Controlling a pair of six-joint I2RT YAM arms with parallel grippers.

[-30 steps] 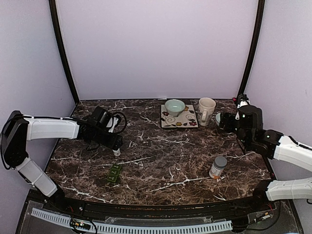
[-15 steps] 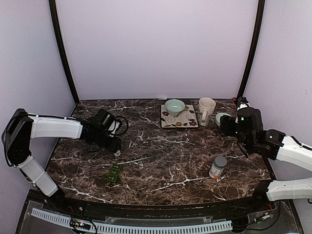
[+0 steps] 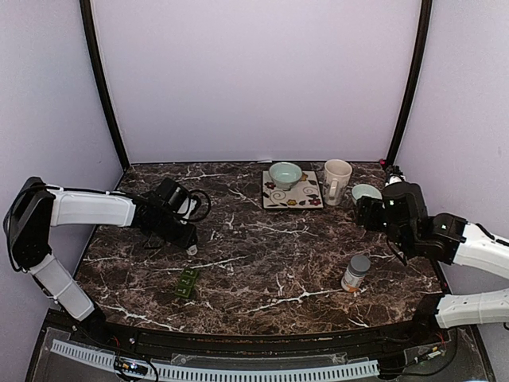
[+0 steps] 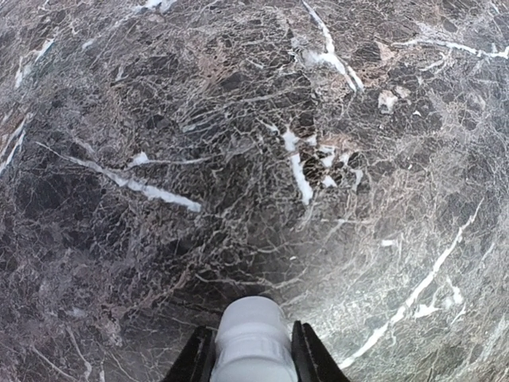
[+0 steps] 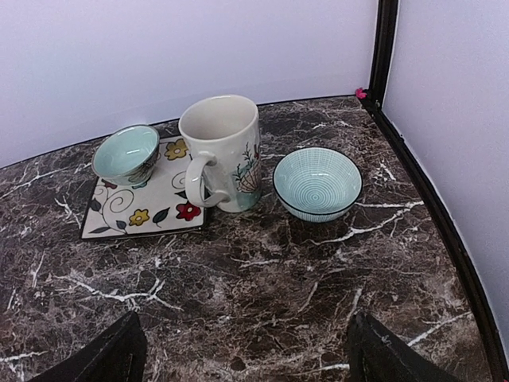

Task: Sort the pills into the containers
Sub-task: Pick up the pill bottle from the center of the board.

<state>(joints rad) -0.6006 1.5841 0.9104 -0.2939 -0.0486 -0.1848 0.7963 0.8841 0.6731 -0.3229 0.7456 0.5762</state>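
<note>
Dark-green pill organiser [image 3: 188, 282] is set front-left on the bench [image 3: 270, 247]. Grey-capped pill bottle [image 3: 355, 273] is stood front-right. Just beyond the organiser, a white vial [image 4: 250, 318] is clamped in the left gripper [image 4: 253, 344], probably for tipping. Right gripper [image 5: 246, 350] is spread wide, empty, faced toward the mug [image 5: 221, 151].

Polished white-veined dark stone is seen on the table [image 3: 270, 247], glossy glaze on the mug [image 5: 231, 135], smooth white plastic on the bottle [image 4: 253, 334].
</note>
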